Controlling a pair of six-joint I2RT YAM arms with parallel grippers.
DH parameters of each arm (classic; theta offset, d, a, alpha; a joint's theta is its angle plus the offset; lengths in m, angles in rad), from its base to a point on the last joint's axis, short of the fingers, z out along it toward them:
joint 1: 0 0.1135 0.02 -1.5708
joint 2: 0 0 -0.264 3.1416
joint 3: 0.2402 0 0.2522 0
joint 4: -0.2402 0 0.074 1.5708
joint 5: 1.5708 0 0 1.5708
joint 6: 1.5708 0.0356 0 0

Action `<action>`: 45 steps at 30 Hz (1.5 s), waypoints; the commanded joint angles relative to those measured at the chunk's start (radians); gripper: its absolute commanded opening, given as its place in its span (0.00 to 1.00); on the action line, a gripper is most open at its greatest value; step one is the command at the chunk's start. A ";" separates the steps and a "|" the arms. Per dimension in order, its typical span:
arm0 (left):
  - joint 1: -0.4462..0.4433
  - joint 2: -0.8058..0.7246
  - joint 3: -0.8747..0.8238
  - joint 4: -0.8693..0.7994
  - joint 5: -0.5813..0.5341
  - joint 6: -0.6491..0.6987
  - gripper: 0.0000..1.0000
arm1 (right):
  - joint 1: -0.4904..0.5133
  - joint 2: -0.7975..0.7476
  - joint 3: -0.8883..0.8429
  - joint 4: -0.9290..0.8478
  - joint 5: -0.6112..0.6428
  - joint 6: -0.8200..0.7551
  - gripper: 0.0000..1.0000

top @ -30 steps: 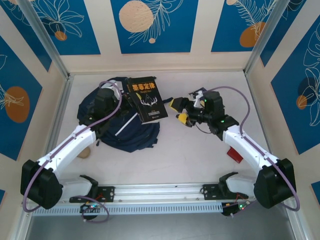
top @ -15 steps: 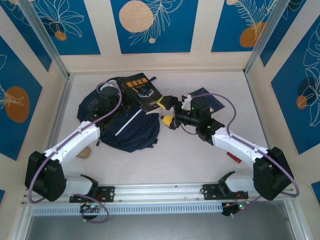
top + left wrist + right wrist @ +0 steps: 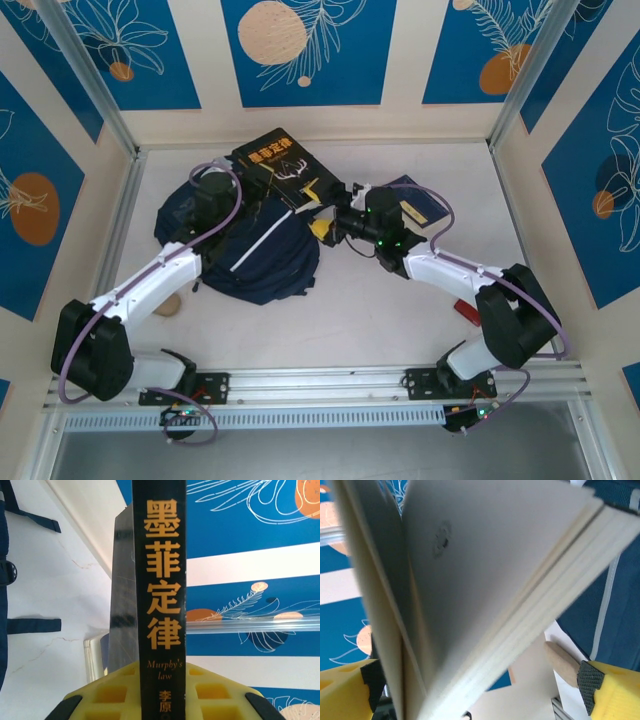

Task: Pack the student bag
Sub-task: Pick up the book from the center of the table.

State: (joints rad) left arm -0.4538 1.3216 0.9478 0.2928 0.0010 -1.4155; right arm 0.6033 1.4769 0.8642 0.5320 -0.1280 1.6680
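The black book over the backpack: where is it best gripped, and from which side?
Grip the black book at its spine edge, coming from the left arm's side. The left wrist view shows the spine upright and firm above the left gripper, whereas at the right gripper the pages fan open, so that edge probably holds poorly.

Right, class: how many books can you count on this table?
2. One black book is held over the student bag by the left gripper; a dark blue book lies behind the right arm. Others may be hidden.

Navy student bag [image 3: 258, 255], white-striped, slumped flat at the table's left-centre.
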 commanded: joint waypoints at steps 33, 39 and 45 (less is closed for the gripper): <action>0.006 -0.041 0.012 -0.135 0.069 0.185 0.57 | -0.067 -0.021 0.061 -0.048 0.045 -0.051 0.07; 0.005 -0.094 0.029 -0.345 0.057 0.450 0.86 | -0.169 -0.184 0.056 -0.304 0.040 -0.271 0.05; -0.002 -0.127 0.089 -0.599 0.037 0.783 1.00 | -0.287 -0.346 0.101 -0.592 0.057 -0.482 0.05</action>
State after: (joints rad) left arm -0.4519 1.2171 0.9878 -0.1383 0.0505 -0.8520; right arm 0.3485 1.2018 0.9016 0.0582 -0.0803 1.3434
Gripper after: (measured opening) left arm 0.990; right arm 0.170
